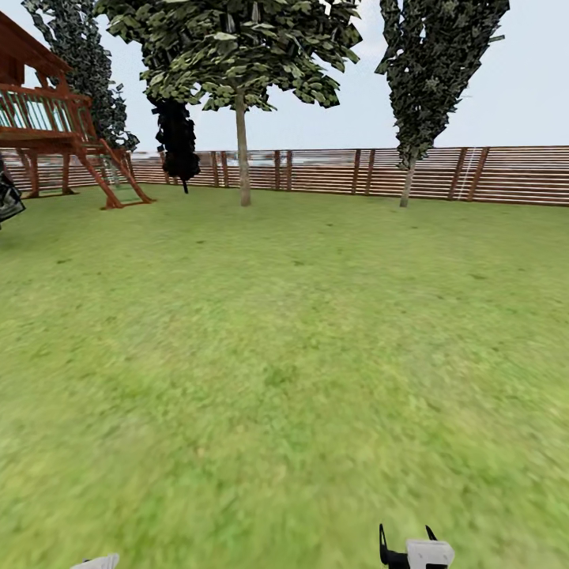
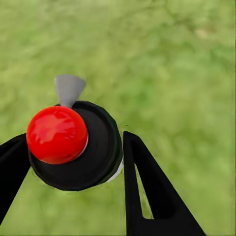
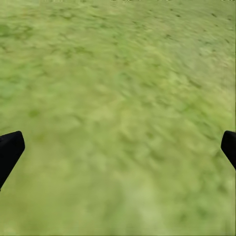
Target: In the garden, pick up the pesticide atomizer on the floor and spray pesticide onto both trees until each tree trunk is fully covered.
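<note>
In the left wrist view the pesticide atomizer, with a black round cap, a red ball top and a grey nozzle, sits between the two black fingers of my left gripper, which is shut on it above the grass. My right gripper is open, its fingertips far apart over bare lawn; it also shows low in the head view. Far ahead by the fence stand two trees: one with a pale bare trunk at centre, another trunk to the right.
A brown slatted fence closes the lawn at the back. A red-brown wooden play tower stands at the far left, with a narrow black-foliaged tree beside it. A dark object pokes in at the left edge. Open grass lies between me and the trees.
</note>
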{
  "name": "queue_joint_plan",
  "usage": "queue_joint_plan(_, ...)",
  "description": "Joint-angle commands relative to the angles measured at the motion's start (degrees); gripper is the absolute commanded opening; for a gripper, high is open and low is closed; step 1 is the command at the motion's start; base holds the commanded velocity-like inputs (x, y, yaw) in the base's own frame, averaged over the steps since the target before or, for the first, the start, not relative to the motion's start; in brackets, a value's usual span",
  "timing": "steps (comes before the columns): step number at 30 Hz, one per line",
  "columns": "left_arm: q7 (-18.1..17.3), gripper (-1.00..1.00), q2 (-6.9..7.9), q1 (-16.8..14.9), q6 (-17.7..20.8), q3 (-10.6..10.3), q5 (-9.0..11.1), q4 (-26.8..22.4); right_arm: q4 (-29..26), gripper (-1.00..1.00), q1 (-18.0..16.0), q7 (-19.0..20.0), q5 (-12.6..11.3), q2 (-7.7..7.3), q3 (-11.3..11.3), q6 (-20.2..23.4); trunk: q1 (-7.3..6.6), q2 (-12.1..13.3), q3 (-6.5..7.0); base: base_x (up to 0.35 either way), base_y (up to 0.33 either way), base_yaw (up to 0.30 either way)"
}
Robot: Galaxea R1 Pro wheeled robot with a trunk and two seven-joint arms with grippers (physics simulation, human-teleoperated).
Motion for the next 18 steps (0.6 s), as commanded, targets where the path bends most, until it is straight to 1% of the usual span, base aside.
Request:
queue_joint_plan(1, 0.0, -1.00, 0.00, 0.0, 0.0, 0.0, 0.0, 0.0, 0.0, 1.00, 0.0, 0.0, 0.0, 0.01, 0.0, 0.0, 0.00, 0.0, 0.00, 0.324, 0.000, 0.000)
queue_joint_plan(18, 0.0, -1.00, -0.01, 0.0, 0.0, 0.0, 0.0, 0.0, 0.0, 1.00, 0.0, 0.0, 0.0, 0.01, 0.0, 0.0, 0.00, 0.0, 0.00, 0.323, 0.000, 0.000)
